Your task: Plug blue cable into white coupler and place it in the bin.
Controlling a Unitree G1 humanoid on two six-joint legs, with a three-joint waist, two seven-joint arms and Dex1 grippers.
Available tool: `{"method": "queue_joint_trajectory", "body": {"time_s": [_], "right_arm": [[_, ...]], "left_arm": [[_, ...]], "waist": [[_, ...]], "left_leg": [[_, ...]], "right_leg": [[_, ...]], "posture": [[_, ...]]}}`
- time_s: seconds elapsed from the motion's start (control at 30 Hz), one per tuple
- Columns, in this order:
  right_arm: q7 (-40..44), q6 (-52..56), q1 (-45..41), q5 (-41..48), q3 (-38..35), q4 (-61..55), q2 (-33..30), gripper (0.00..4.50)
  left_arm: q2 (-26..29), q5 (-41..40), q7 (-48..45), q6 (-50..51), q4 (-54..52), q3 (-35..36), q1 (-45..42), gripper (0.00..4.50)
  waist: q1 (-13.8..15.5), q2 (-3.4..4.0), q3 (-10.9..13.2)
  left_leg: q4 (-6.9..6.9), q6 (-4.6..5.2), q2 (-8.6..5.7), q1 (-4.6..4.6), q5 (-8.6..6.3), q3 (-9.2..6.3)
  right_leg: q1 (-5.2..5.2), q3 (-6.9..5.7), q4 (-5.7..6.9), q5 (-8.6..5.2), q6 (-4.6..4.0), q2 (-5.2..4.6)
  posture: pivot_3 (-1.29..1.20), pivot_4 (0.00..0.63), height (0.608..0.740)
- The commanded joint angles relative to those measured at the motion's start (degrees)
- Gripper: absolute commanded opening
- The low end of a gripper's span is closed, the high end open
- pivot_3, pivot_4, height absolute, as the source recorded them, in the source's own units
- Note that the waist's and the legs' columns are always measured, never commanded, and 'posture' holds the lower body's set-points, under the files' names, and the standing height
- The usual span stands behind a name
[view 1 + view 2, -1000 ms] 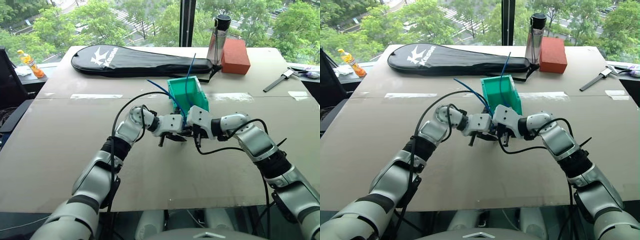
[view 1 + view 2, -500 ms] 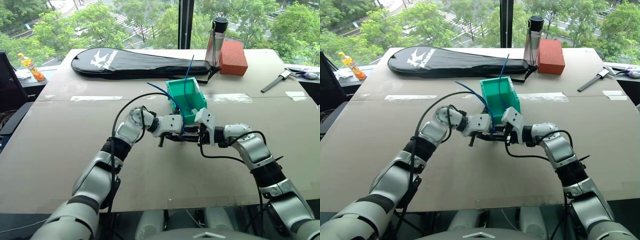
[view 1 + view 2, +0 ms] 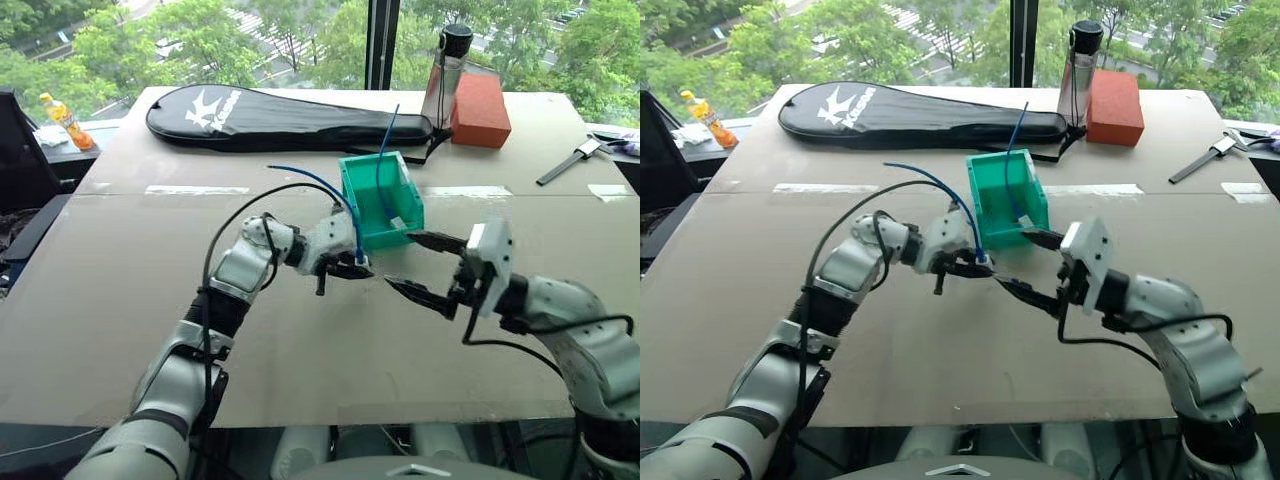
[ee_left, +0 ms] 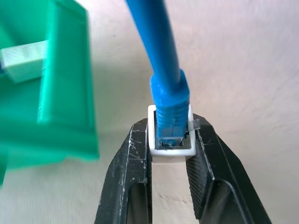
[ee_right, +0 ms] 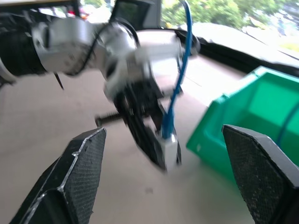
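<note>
The left gripper (image 3: 350, 268), jaws clenched on the tiny white plastic coupler (image 4: 171, 150) with the thin blue cable (image 4: 161, 60) plugged in, hangs just beside the small teal plastic bin (image 3: 362, 228), nearer than the released right gripper (image 3: 420, 268).

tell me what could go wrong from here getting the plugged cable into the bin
The left pincer pinches only the tiny white boxy coupler, so the long curved blue cable could snag the small teal-green plastic bin rim. That bin already holds another blue cable, which might tangle.
</note>
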Motion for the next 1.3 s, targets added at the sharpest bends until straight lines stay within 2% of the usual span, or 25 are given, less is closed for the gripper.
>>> {"method": "queue_joint_trajectory", "body": {"time_s": [0.03, 0.17, 0.33, 0.5, 0.7, 0.73, 0.83, 0.93, 0.97, 1.0, 1.1, 1.17, 1.2, 1.3], "right_arm": [[-5.2, -1.4, 5.2, -1.4, -3.1, -7.0, 0.2, 3.88], [-9.7, -2.6, 14.1, -2.8, -6.2, -11.0, 1.3, 3.88], [-10.6, -5.4, 21.5, -3.2, -11.0, -13.1, 1.3, 3.88], [-10.0, -8.0, 25.5, -2.0, -15.2, -13.6, 1.3, 3.88], [-10.7, -9.0, 26.7, -2.0, -16.4, -13.4, 1.1, 3.88], [-10.8, -9.0, 26.8, -1.9, -16.4, -13.5, 1.0, 3.95], [-11.2, -8.2, 26.3, -1.3, -16.6, -14.2, 0.7, 3.95], [-11.7, -7.4, 25.4, -1.0, -16.2, -14.2, 0.2, 3.95], [-11.9, -7.2, 25.1, -0.9, -16.0, -14.1, 0.0, 3.95], [-12.1, -7.0, 24.7, -0.7, -15.9, -13.9, -0.2, 3.95], [-11.9, -6.8, 23.6, -0.2, -15.6, -12.9, -0.8, 3.95], [-11.6, -6.8, 22.9, -0.1, -15.4, -11.9, -1.3, 3.95], [-11.4, -7.0, 22.5, -0.1, -15.4, -11.4, -1.6, 3.95], [-10.8, -7.4, 21.5, 0.2, -15.7, -9.7, -2.3, 3.95]], "left_arm": [[-0.2, -8.0, 2.7, 14.1, -8.1, 4.7, -1.5, 0.42], [-3.0, -12.8, 10.3, 26.4, -9.7, 8.6, -5.6, 0.42], [-11.7, -13.4, 25.0, 35.3, -4.0, 13.4, -13.9, 0.42], [-16.4, -10.9, 35.0, 35.4, 8.4, 15.2, -22.1, 0.42], [-18.7, -9.2, 39.4, 31.0, 23.8, 15.8, -29.3, 0.42], [-18.8, -9.1, 39.8, 30.4, 25.7, 16.1, -30.1, 1.22], [-18.1, -9.5, 40.1, 30.0, 28.2, 16.9, -31.9, 2.3], [-14.3, -11.3, 38.5, 37.5, 23.4, 16.6, -31.6, 3.6], [-13.2, -12.1, 37.9, 40.0, 21.5, 16.6, -31.3, 4.22], [-12.2, -13.1, 37.6, 42.4, 19.7, 17.0, -31.1, 4.48], [-8.9, -16.8, 36.1, 49.4, 11.6, 17.6, -28.9, 4.48], [-5.7, -19.1, 33.6, 50.5, 3.9, 16.8, -24.8, 4.48], [-4.5, -20.2, 32.6, 49.7, -0.2, 17.0, -22.2, 4.48], [-2.5, -19.9, 30.2, 36.2, -13.5, 18.1, -10.5, 4.48]], "waist": [[0.0, 0.0, 0.0], [0.2, -0.03, 0.0], [0.3, -0.13, 0.1], [-0.1, -0.16, 0.1], [0.1, -0.2, 0.2], [0.1, -0.21, 0.2], [0.1, -0.22, 0.2], [-0.2, -0.25, 0.2], [-0.2, -0.26, 0.2], [-0.3, -0.26, 0.2], [-0.1, -0.24, 0.3], [0.0, -0.23, 0.3], [-0.1, -0.22, 0.3], [-0.1, -0.18, 0.2]], "left_leg": [[0.05, 0.0, 0.0, 0.07, 0.0, 0.05], [0.17, -0.01, 0.0, 0.25, 0.02, -0.03], [0.24, -0.01, -0.1, 0.22, 0.02, -0.15], [0.15, -0.01, -0.13, 0.27, 0.02, -0.09], [0.09, 0.0, -0.07, 0.26, 0.02, -0.13], [0.1, -0.01, -0.07, 0.25, 0.02, -0.12], [0.11, -0.01, -0.11, 0.24, 0.02, -0.07], [0.1, -0.01, -0.11, 0.23, 0.02, -0.03], [0.08, -0.01, -0.1, 0.23, 0.02, 0.0], [0.07, -0.01, -0.09, 0.19, 0.02, 0.0], [0.04, -0.02, -0.06, 0.17, 0.02, -0.02], [0.03, -0.03, -0.06, 0.17, 0.03, 0.0], [0.03, -0.04, -0.06, 0.18, 0.03, 0.03], [0.01, -0.2, -0.05, 0.28, 0.11, 0.15]], "right_leg": [[0.03, 0.04, 0.01, -0.06, 0.1, 0.0], [0.22, 0.07, 0.05, -0.25, 0.02, 0.06], [0.34, 0.09, 0.0, -0.18, 0.19, 0.07], [0.34, 0.18, -0.03, -0.15, 0.27, 0.12], [0.3, 0.14, -0.03, -0.18, 0.23, 0.21], [0.3, 0.15, -0.03, -0.19, 0.2, 0.2], [0.3, 0.18, -0.05, -0.2, 0.19, 0.13], [0.27, 0.23, -0.05, -0.18, 0.2, 0.11], [0.22, 0.27, -0.04, -0.16, 0.24, 0.13], [0.17, 0.28, -0.02, -0.16, 0.23, 0.13], [0.12, 0.27, 0.02, -0.14, 0.21, 0.15], [0.13, 0.29, 0.01, -0.13, 0.19, 0.12], [0.13, 0.34, 0.01, -0.1, 0.14, 0.11], [0.13, 0.51, 0.0, -0.07, -0.07, 0.06]], "posture": [[0.0, 0.15, 0.74], [0.0, 0.15, 0.74], [0.0, 0.15, 0.74], [0.0, 0.15, 0.74], [0.0, 0.15, 0.74], [0.0, 0.15, 0.74], [0.0, 0.15, 0.74], [0.0, 0.15, 0.74], [0.0, 0.15, 0.74], [0.0, 0.15, 0.74], [0.0, 0.15, 0.74], [0.0, 0.15, 0.74], [0.0, 0.15, 0.74], [0.0, 0.15, 0.74]]}}
